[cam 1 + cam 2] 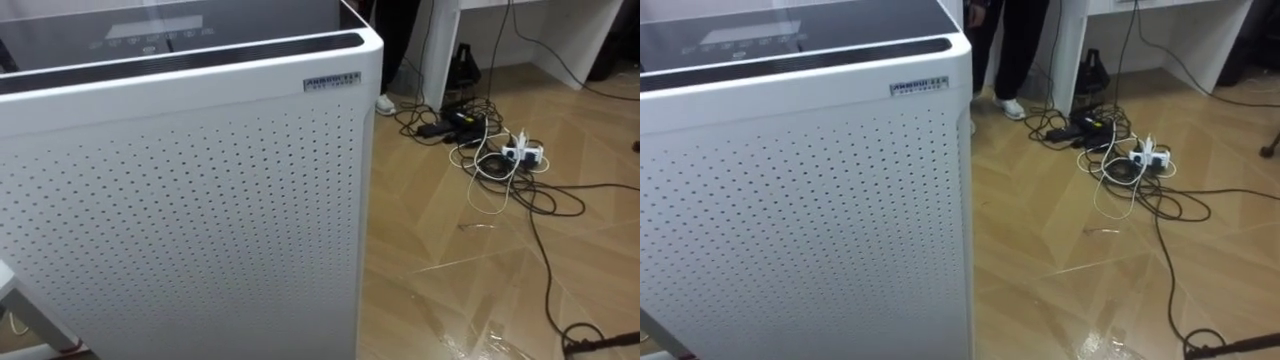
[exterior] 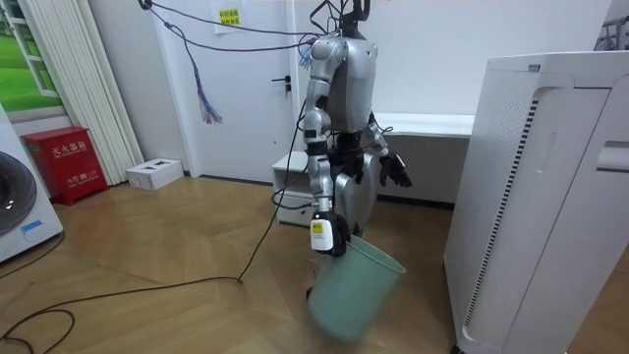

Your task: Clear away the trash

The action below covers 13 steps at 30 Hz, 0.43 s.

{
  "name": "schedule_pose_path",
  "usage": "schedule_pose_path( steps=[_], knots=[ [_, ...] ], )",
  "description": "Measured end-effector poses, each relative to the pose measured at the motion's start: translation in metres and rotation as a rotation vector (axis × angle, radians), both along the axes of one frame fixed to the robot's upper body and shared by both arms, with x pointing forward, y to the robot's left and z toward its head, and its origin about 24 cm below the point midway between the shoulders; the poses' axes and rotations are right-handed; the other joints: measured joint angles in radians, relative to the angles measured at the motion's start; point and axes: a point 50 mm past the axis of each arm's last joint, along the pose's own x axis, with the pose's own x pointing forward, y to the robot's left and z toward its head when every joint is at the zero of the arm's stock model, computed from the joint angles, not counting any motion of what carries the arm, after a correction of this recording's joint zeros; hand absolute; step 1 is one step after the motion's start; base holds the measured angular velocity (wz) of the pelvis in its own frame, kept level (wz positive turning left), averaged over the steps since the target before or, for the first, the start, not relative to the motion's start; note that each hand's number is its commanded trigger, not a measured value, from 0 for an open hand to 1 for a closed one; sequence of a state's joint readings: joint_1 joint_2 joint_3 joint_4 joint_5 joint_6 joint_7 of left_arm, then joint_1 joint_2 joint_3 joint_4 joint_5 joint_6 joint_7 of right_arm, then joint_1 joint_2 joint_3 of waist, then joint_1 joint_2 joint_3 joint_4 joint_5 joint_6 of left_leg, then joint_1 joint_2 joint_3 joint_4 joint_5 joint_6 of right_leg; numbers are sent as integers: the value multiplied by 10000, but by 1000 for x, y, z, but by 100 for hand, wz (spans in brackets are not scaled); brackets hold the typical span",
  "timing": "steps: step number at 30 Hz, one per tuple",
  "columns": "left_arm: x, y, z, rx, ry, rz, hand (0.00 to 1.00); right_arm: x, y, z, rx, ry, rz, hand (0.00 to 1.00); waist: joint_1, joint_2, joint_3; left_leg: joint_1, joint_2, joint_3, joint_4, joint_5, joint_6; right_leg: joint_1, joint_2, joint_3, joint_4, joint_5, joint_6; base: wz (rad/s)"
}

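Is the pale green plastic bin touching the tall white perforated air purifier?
Apart. In the room view, bare wooden floor shows between the bin and the purifier.

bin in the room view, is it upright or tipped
Tipped. The green bin hangs at a slant from the robot's right hand, which grips its rim. Its mouth leans toward the room view's right and its base toward the left.

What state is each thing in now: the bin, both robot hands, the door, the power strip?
green bin: tilted, held at its rim
right robot hand: shut on the green bin
left robot hand: open, empty
door: closed
power strip: cables plugged in
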<state>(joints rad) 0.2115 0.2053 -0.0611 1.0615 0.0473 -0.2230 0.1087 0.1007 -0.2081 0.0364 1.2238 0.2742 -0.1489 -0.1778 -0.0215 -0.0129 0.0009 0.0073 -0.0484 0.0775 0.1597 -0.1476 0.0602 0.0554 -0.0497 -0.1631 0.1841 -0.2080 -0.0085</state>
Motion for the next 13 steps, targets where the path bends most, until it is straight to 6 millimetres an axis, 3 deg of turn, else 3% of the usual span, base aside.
schedule_pose_path(
  steps=[7,13],
  knots=[
    [-33,3,-9,-32,1376,1894,0,-20,16,-9,1032,379,-1698,100,-4,-284,-30,450,11,65,-113,-59,-37,415,78,152,-164,-13,-4,-5],
    [-51,-5,-15,-338,2420,2697,0,-25,19,-11,1223,495,-2148,100,-12,-235,-13,551,24,159,-108,-123,-21,463,110,298,-154,-14,-1,-7]
  ],
)
